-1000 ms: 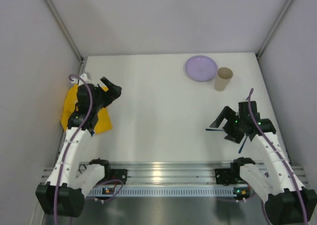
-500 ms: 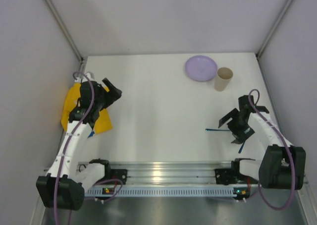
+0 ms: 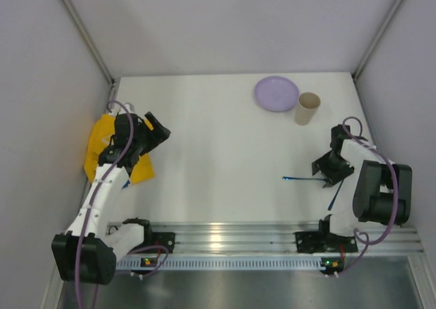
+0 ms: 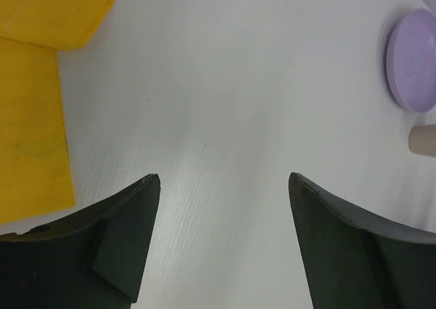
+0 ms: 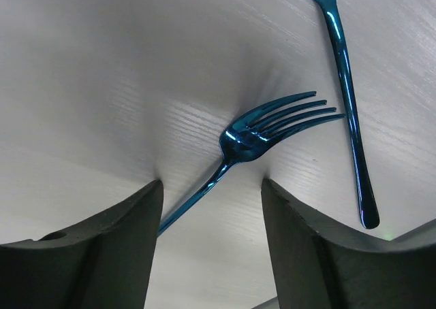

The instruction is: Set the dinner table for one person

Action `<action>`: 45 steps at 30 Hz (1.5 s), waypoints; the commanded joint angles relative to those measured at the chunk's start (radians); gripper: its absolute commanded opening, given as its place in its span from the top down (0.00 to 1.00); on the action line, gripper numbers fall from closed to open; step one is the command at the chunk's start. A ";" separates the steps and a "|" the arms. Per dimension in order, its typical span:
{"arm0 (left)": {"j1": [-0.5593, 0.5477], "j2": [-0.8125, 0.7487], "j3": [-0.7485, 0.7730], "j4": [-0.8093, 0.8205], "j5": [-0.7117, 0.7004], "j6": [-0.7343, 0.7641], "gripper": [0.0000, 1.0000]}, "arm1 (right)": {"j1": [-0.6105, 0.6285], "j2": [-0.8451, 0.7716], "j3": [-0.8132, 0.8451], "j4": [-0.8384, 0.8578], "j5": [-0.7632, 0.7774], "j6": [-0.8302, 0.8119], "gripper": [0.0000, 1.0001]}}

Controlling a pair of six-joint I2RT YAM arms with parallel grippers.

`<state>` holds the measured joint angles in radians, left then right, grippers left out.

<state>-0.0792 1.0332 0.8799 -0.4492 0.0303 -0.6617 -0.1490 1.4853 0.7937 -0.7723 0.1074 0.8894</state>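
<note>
White bench [image 3: 225, 152] holds a blue fork [image 5: 235, 145]; right gripper [image 5: 211, 186] brackets its handle, fingers open, probably closing next; left gripper [image 4: 223, 180] also open.

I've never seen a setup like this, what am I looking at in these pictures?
Two robot arms stand at a white table's near edge. One picture looks down from above; the other two come from wrist cameras, so the dark shapes there are fingers. On the table: a purple plate, a beige cup, a yellow mat, a blue fork and what looks like a blue spoon. The left gripper is open and empty. The right gripper is open, with the fork's handle lying between its fingers, ungripped.
</note>
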 commanded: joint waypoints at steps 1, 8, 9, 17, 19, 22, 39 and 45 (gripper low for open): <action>0.002 0.008 -0.005 0.020 0.020 0.004 0.19 | -0.006 0.044 0.009 0.064 0.018 0.003 0.41; 0.002 0.002 -0.033 0.015 0.019 0.004 0.20 | 0.006 0.138 0.067 0.091 0.024 -0.027 0.85; 0.002 0.002 -0.035 0.015 0.019 0.001 0.20 | 0.006 0.162 0.084 0.091 0.026 -0.030 0.90; 0.002 0.034 -0.019 0.020 0.030 -0.012 0.20 | 0.008 0.317 0.377 0.018 0.133 -0.101 1.00; 0.002 0.053 -0.007 0.004 0.014 -0.010 0.20 | 0.008 0.354 0.445 0.002 0.178 -0.130 1.00; 0.002 0.086 0.013 -0.032 -0.068 -0.009 0.20 | 0.008 0.386 0.505 -0.005 0.216 -0.173 0.99; 0.012 0.588 0.152 -0.221 -0.420 0.125 0.29 | 0.066 -0.009 0.535 -0.127 0.077 -0.299 0.06; 0.041 0.680 0.159 -0.171 -0.406 0.103 0.30 | 0.094 -0.170 0.446 -0.183 0.011 -0.287 0.07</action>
<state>-0.0624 1.6798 1.0126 -0.6357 -0.3599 -0.5564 -0.0746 1.3571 1.2747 -0.8936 0.1631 0.6029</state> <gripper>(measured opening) 0.705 0.936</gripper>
